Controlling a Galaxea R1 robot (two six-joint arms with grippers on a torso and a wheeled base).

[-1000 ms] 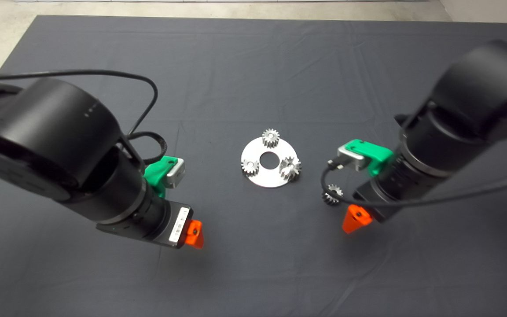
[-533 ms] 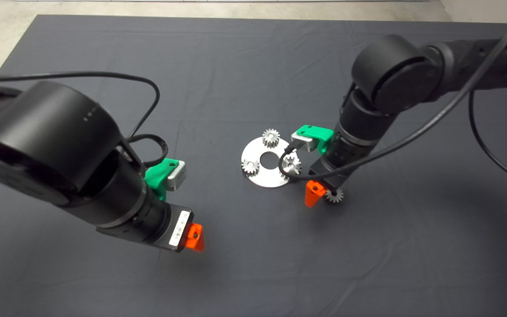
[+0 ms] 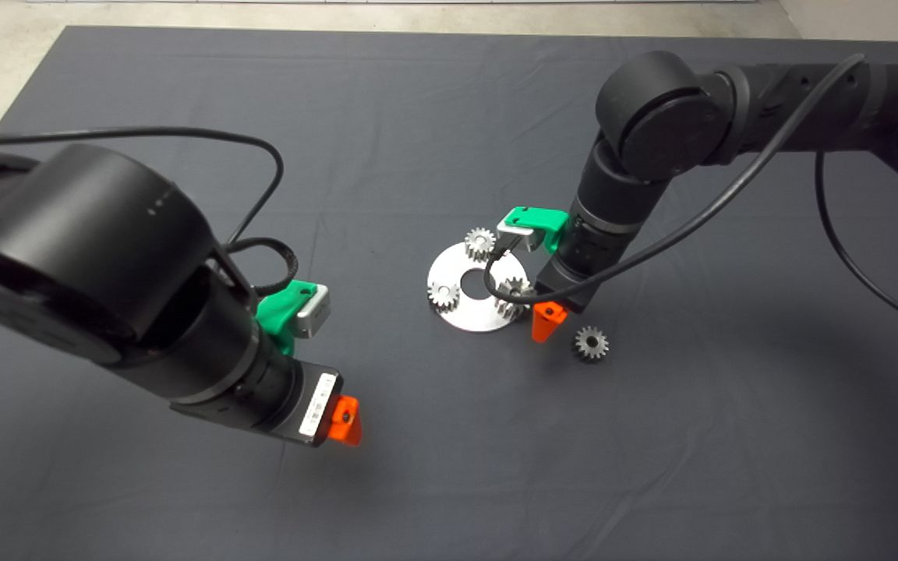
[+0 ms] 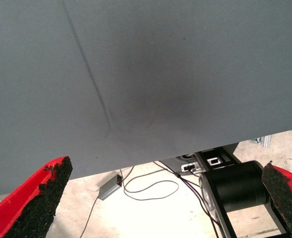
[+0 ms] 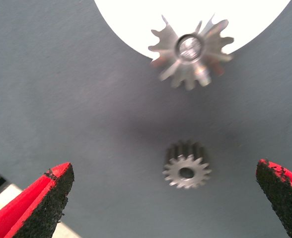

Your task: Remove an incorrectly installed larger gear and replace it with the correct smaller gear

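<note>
Both fingers of right pincer flank smaller gear, apart.

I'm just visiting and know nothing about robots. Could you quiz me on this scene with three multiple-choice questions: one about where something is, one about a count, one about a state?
1. Where does the loose smaller gear lie?
A. On the mat beside the round plate
B. On the plate's centre hole
C. Between the left gripper's fingers

2. How many gears sit on the round plate?
A. One
B. Three
C. Five

3. How does the right gripper stand?
A. Shut on a gear
B. Open, holding nothing
C. Shut on the plate

Answers:
1. A: the head view shows it on the dark mat, apart from the plate's edge.
2. B: two small gears and the larger gear stand on the plate.
3. B: in the right wrist view its fingers are spread wide, with the smaller gear lying free on the mat between them.
</note>
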